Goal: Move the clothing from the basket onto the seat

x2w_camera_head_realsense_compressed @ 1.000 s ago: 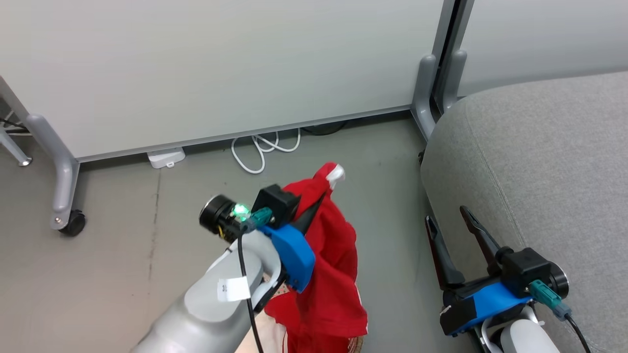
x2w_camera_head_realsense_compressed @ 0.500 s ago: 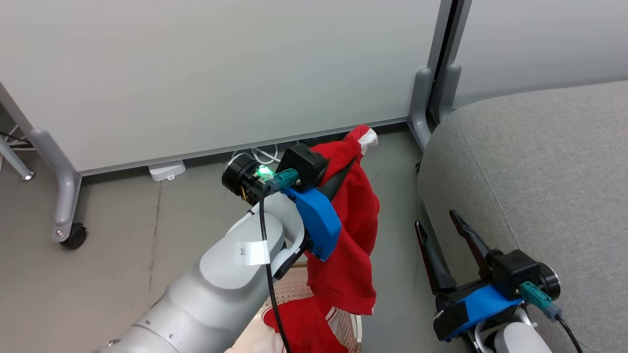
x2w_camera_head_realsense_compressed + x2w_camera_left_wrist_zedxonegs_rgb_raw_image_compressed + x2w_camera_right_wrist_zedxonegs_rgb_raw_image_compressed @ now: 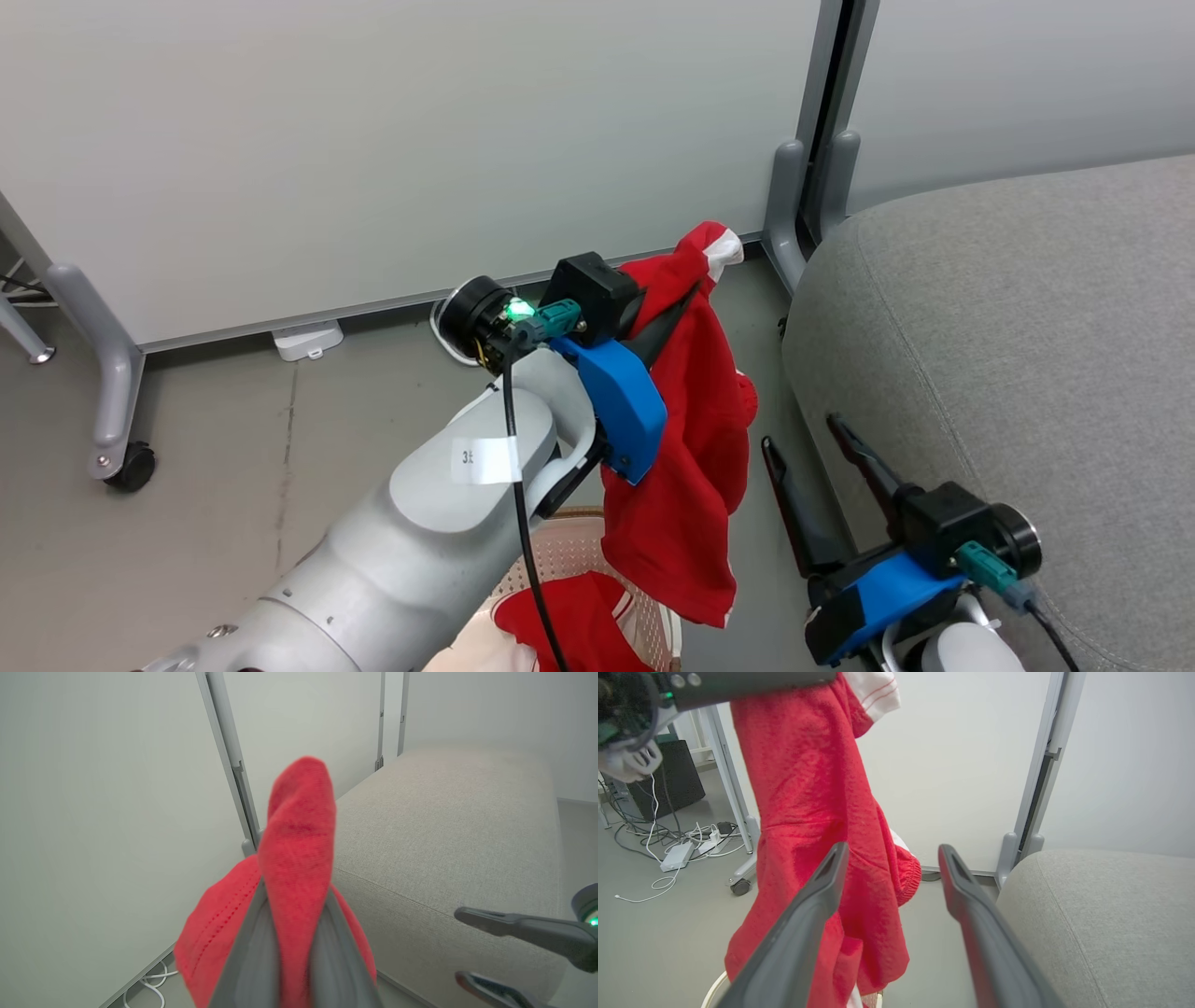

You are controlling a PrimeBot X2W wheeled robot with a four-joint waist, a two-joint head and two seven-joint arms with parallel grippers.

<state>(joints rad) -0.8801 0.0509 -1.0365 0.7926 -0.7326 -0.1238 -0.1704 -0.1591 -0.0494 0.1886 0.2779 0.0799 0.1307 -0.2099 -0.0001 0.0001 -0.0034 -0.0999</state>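
Clothing (image 3: 691, 439) sits in two places. One red piece hangs in the air from the left gripper (image 3: 686, 297), whose fingers are pinched together on a fold close to its white-trimmed end. The other piece (image 3: 560, 621) lies crumpled in the basket (image 3: 569, 551), near the robot and under the left arm.

The hanging piece droops in one long fold, and its hem ends by the basket's right side. It appears to be off the floor (image 3: 233, 448). It is left of the seat (image 3: 1027, 327), close to the seat's left edge but not over the cushion. In the left wrist view the fabric bulges up between the closed fingers, and the seat's top stretches away to the right and far side.

The right gripper (image 3: 799, 430) is empty, its fingers spread wide. It sits low beside the seat's near-left corner, just right of the hanging cloth. In its own wrist view the cloth hangs beyond its left finger, with no contact evident.

The step in hand looks like the carry of the first piece from basket to seat. The lift out seems done and the release is not yet due.

The next move calls for bringing the right gripper to the hanging cloth and closing it there. It needs to have a firm hold of the fabric. Only then should the left gripper part its fingers. The piece in the basket is left for after.
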